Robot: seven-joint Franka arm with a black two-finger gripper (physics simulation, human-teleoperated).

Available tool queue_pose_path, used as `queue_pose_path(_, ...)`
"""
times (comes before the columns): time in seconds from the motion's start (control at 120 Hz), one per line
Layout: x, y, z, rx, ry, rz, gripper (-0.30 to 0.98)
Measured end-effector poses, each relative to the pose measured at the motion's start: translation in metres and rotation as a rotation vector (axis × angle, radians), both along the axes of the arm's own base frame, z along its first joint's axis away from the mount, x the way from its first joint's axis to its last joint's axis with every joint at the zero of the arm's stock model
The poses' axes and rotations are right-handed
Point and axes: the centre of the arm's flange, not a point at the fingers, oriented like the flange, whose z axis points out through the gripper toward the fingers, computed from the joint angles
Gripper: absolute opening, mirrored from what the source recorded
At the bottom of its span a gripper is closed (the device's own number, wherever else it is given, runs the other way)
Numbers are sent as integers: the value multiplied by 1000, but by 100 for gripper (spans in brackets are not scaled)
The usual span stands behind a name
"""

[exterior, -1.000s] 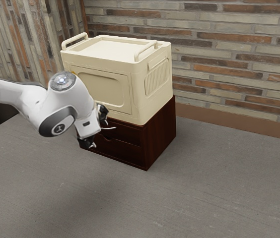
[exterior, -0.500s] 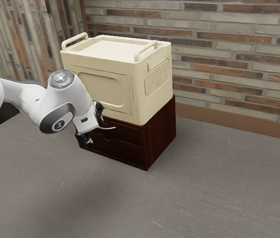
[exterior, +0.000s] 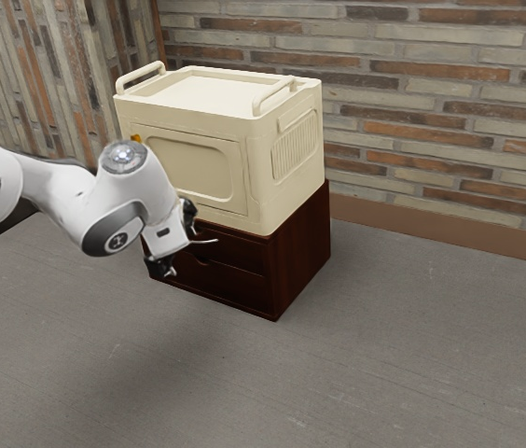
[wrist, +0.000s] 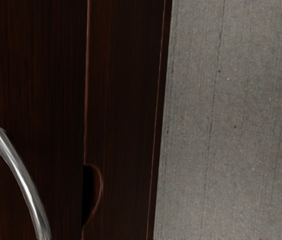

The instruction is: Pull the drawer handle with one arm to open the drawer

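In the exterior view my gripper (exterior: pixel 178 245) is at the front of the dark brown drawer unit (exterior: pixel 301 246), its two black fingers wide apart. The thin, pale curved handle (exterior: pixel 203 243) shows just past the hand, at a height between the two fingers; the hand hides its other end, and contact cannot be told. In the wrist view the silvery handle (wrist: pixel 27 189) stands off a dark drawer front (wrist: pixel 41 90), beside a seam and a rounded finger notch (wrist: pixel 92 195). The drawer fronts look flush with the unit.
A cream storage box (exterior: pixel 188 173) with two top handles rests on the drawer unit. The grey table (exterior: pixel 366 364) extends in front and toward the exterior view's right. A brick wall (exterior: pixel 449 121) rises behind.
My hand first drew back slightly toward the exterior view's left and up, then came back down and right, near its earlier spot. The fingers stay apart; the drawers look unchanged.
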Motion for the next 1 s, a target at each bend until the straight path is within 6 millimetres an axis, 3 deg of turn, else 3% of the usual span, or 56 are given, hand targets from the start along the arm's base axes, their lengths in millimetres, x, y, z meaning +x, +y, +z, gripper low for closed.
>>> queue_pose_path(0.608, 15, 9, -21, 9, 11, 14, 69)
queue_pose_path(1.0, 4, 8, -30, 2, 34, 15, 68)
